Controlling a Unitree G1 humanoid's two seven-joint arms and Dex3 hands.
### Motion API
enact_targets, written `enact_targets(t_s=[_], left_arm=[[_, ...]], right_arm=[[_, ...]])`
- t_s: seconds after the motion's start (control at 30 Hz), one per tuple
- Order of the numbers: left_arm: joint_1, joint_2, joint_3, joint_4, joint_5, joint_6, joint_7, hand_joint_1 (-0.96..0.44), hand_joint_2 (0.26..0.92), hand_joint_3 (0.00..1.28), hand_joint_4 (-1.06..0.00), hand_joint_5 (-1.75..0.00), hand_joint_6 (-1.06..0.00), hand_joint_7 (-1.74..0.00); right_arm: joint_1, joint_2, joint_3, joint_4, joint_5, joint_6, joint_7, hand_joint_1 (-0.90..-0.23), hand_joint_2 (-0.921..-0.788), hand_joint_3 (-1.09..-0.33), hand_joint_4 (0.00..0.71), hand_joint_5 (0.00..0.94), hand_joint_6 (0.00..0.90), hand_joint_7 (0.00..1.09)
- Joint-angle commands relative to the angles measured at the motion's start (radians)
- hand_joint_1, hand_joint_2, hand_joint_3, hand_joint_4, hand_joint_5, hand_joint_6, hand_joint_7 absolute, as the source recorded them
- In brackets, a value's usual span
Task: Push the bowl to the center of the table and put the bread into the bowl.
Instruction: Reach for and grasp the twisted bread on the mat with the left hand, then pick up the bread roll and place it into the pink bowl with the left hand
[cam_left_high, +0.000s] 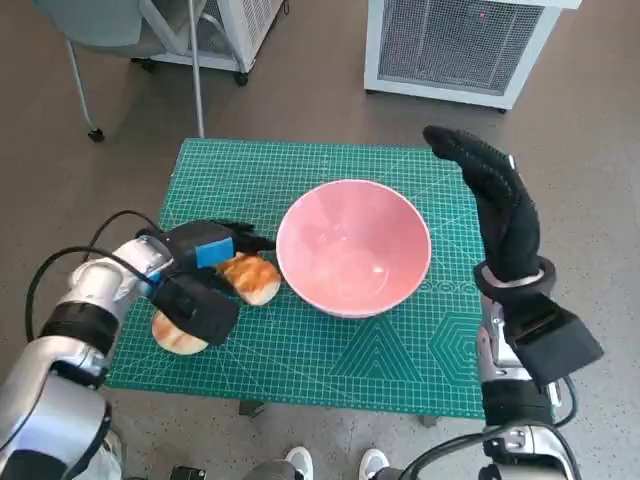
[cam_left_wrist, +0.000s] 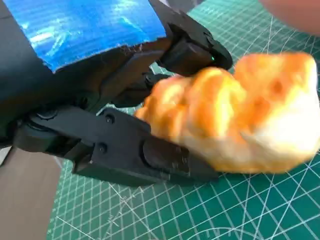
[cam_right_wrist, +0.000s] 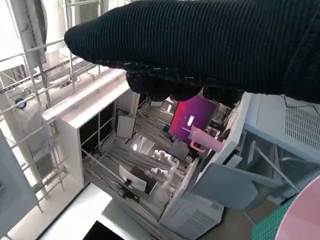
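the pink bowl sits about mid-worktop, a little toward the right edge, on the green cutting mat that covers the worktop, so the push looks largely done. the bread lies on the mat just left of the bowl, nearly touching its rim, and the left hand is at it: in the left wrist view black fingers lie along one side of the bread and another part of the hand presses from the opposite side, so it appears to pinch the roll, though the roll seems to rest on the mat, not lifted. a second, flatter piece of bread lies near the front left corner, partly under the hand. the right hand hangs raised beside the bowl near the right edge, fingers extended and holding nothing. the roll looks light, soft and easily squashed, with a glazed crust that may slip; a gentle grip across its middle seems best.
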Motion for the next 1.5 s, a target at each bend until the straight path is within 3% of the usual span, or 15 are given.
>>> enact_targets(t_s=[0.03,0.07,0.1,0.13,0.17,0.23,0.33,0.6,1.0,1.27,1.5], left_arm=[[0.018,-0.018,-0.031,0.047,0.003,-0.004,-0.022,-0.10,0.917,0.13,-0.60,-0.07,-0.68,-0.12],[0.019,-0.016,-0.034,0.050,0.002,-0.009,-0.017,-0.10,0.918,0.13,-0.61,-0.07,-0.69,-0.12],[0.020,-0.013,-0.042,0.052,0.010,-0.011,-0.002,-0.19,0.919,0.18,-0.67,-0.14,-0.61,-0.60],[0.020,-0.011,-0.049,0.053,0.016,-0.013,0.009,-0.15,0.919,0.19,-0.63,-0.39,-0.59,-0.73],[0.021,-0.007,-0.057,0.054,0.023,-0.016,0.026,-0.10,0.920,0.20,-0.57,-0.76,-0.55,-0.94],[0.020,0.002,-0.067,0.055,0.029,-0.021,0.051,-0.04,0.920,0.20,-0.53,-1.17,-0.54,-1.07],[0.016,0.017,-0.065,0.054,0.016,-0.026,0.059,-0.01,0.920,0.18,-0.53,-1.34,-0.56,-1.12],[-0.022,0.096,0.032,0.001,-0.117,-0.090,-0.048,0.00,0.921,0.15,-0.57,-1.33,-0.57,-1.19],[-0.032,0.234,0.280,-0.293,-0.355,-0.117,-0.188,0.00,0.920,0.09,-0.63,-1.24,-0.63,-1.15],[-0.009,0.227,0.396,-0.546,-0.420,-0.064,-0.178,0.00,0.920,0.09,-0.63,-1.16,-0.63,-1.22],[-0.021,0.143,0.395,-0.645,-0.365,-0.078,-0.093,0.00,0.921,0.12,-0.60,-1.19,-0.61,-1.26]], right_arm=[[0.020,-0.001,-0.003,0.010,0.008,0.012,0.008,-0.665,-0.921,-0.813,0.247,0.006,-0.001,0.63],[0.021,-0.001,-0.003,0.011,0.008,0.011,0.008,-0.665,-0.921,-0.813,0.247,0.006,-0.001,0.63],[0.022,-0.001,-0.004,0.011,0.010,0.010,0.009,-0.665,-0.921,-0.813,0.247,0.006,-0.001,0.63],[0.023,-0.002,-0.004,0.011,0.011,0.009,0.010,-0.665,-0.921,-0.813,0.247,0.006,-0.001,0.63],[0.024,-0.002,-0.004,0.011,0.011,0.009,0.010,-0.664,-0.921,-0.813,0.248,0.006,-0.001,0.63],[0.024,0.000,-0.003,0.010,0.010,0.009,0.009,-0.664,-0.921,-0.813,0.249,0.007,-0.001,0.63],[0.025,0.001,-0.003,0.009,0.009,0.009,0.008,-0.664,-0.921,-0.812,0.250,0.008,-0.001,0.63],[0.026,0.002,-0.004,0.004,0.008,0.013,0.005,-0.663,-0.921,-0.813,0.251,0.008,-0.001,0.63],[0.024,0.002,-0.006,0.003,0.016,0.023,0.010,-0.662,-0.921,-0.814,0.251,0.007,-0.001,0.63],[0.022,0.004,-0.008,0.003,0.027,0.029,0.020,-0.661,-0.921,-0.815,0.251,0.007,-0.001,0.63],[0.016,0.003,-0.012,0.017,0.039,0.030,0.035,-0.661,-0.921,-0.815,0.252,0.008,-0.001,0.63]])
